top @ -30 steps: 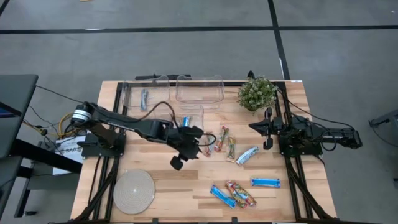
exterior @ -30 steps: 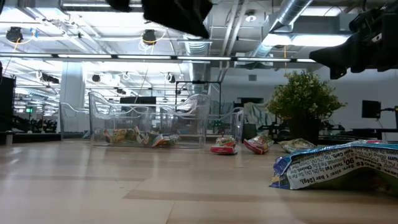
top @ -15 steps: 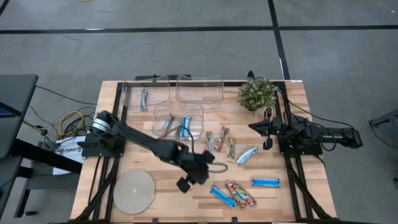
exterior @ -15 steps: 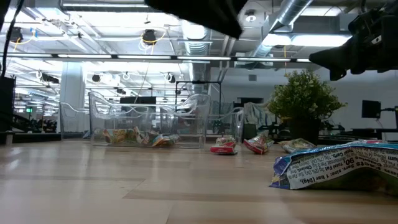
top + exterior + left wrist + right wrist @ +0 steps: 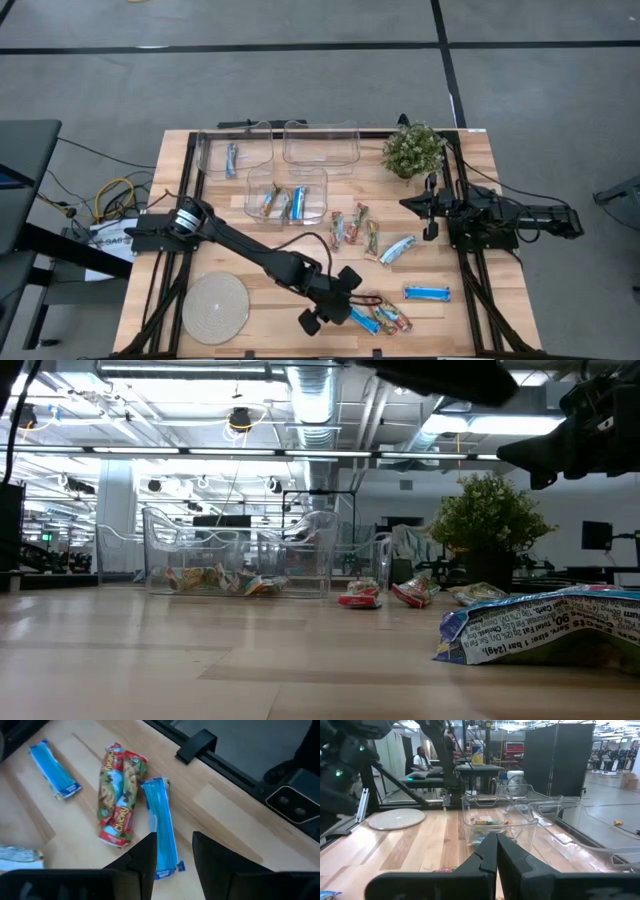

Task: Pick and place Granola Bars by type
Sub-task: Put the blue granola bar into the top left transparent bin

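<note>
1. I take the potted plant [image 5: 412, 150] at the far right corner of the table as my landmark. The three clear bins stand left of it, and some bars already lie in two of them.
2. My left gripper [image 5: 335, 300] is far from the plant, at the near edge of the table. Its fingers [image 5: 142, 865] stand apart and hold nothing.
3. Just beyond these fingers lies a bright blue bar [image 5: 163, 827]. Its near end sits in the gap between them, and its long axis runs almost straight away from my wrist. For me this is the important relation: I judge the jaws are still above the table and short of the bar's middle, so I need to go forward along it as well as down.
4. A multicoloured bar [image 5: 120, 795] touches the blue one on one side, so it may be caught too.
5. My right gripper [image 5: 432, 212] waits below the plant, clenched and empty, much farther from this bar.
</note>
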You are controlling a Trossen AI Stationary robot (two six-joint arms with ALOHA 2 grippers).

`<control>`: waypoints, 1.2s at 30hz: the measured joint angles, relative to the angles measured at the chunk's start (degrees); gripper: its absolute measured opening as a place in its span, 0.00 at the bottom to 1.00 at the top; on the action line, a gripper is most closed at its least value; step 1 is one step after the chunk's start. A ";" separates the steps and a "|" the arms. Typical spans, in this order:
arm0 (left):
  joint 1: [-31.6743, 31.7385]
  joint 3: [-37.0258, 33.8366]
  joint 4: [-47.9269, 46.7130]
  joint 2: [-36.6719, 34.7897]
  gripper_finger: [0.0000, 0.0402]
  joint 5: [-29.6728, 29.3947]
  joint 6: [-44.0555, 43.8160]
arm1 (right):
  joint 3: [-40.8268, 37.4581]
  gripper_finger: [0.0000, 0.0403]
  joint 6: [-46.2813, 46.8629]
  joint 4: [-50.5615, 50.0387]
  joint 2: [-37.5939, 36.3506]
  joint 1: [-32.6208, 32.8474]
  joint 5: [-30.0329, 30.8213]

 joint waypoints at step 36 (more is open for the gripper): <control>0.59 0.22 10.06 10.59 0.55 -4.99 0.51 | 0.02 0.00 0.00 0.28 0.04 0.01 0.00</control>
